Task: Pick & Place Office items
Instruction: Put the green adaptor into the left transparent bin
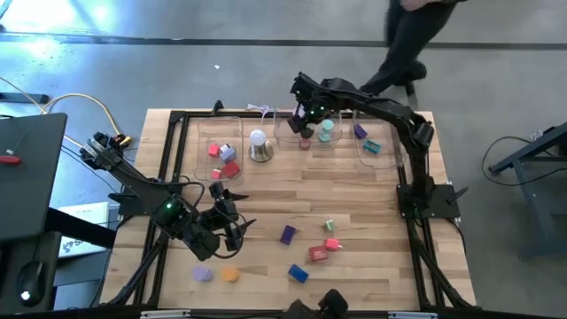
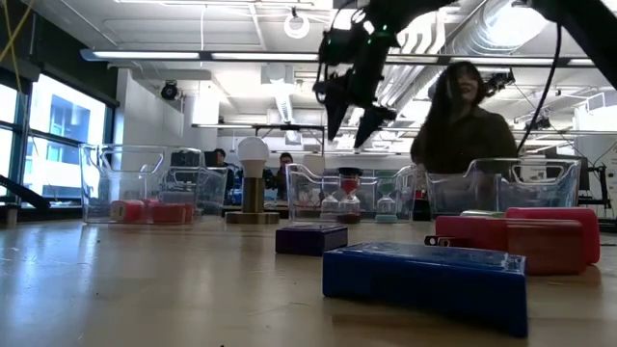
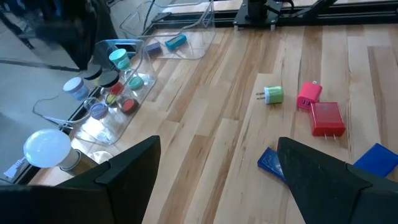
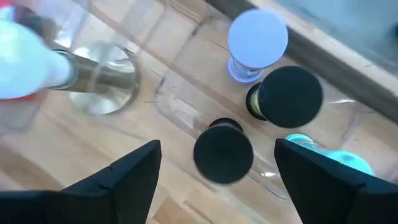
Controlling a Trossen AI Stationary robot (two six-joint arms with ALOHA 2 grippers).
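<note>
Black-capped sand timer in tray, below right gripper's (image 4: 214,171) spread jaws.

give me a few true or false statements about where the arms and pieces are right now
1. The right gripper hangs over the middle clear tray with its fingers open. True.
2. A black-capped sand timer stands in that tray below the right gripper. True.
3. The left gripper holds a red block. False: its fingers are open and empty, above bare table.
4. The white dome stands inside a tray. False: it stands on the table between two trays.
5. A purple block lies loose on the table. True.
6. The orange roll is in the right-hand tray. False: it lies on the table near the front edge.
</note>
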